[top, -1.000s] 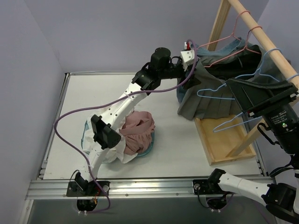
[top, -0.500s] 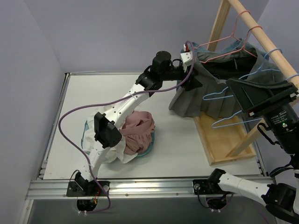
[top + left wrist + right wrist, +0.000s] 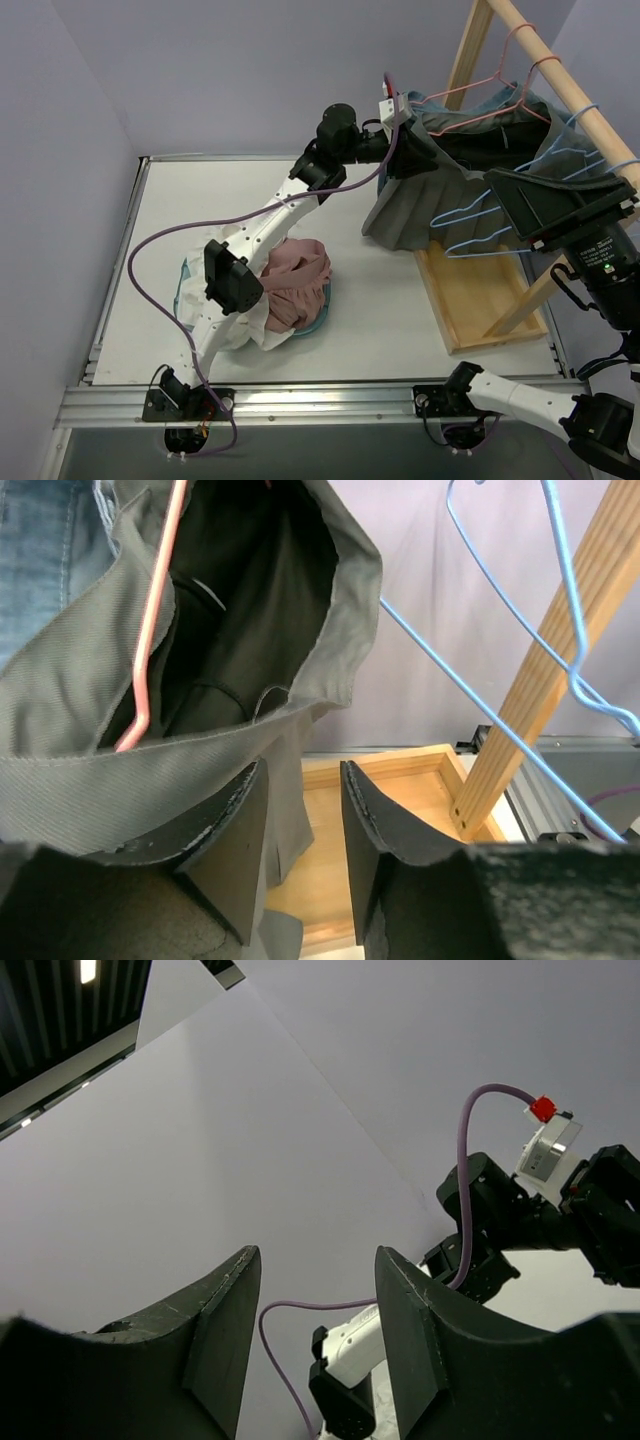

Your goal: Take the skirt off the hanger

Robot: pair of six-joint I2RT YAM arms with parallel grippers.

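Note:
The grey skirt (image 3: 425,205) hangs on a pink hanger (image 3: 490,95) from the wooden rail (image 3: 560,75). Its hem spreads down to the table. My left gripper (image 3: 412,152) is pushed up against the skirt's waistband. In the left wrist view the skirt (image 3: 200,750) drapes over the left finger, and a fold hangs just inside the narrow gap of the gripper (image 3: 303,770). The jaws stand apart with wood showing between them. The pink hanger (image 3: 155,620) runs inside the waist opening. My right gripper (image 3: 317,1255) (image 3: 530,205) is open on nothing and points up at the wall, raised beside the rack.
Blue wire hangers (image 3: 480,215) hang from the rail between the skirt and my right gripper. The rack's wooden base tray (image 3: 480,300) lies below them. A heap of pink and white clothes (image 3: 295,280) sits mid-table under the left arm. Denim (image 3: 40,540) hangs beside the skirt.
The left gripper has barely moved at the waistband, and its jaws have narrowed a good deal. The right jaws have narrowed slightly; that arm stays in place.

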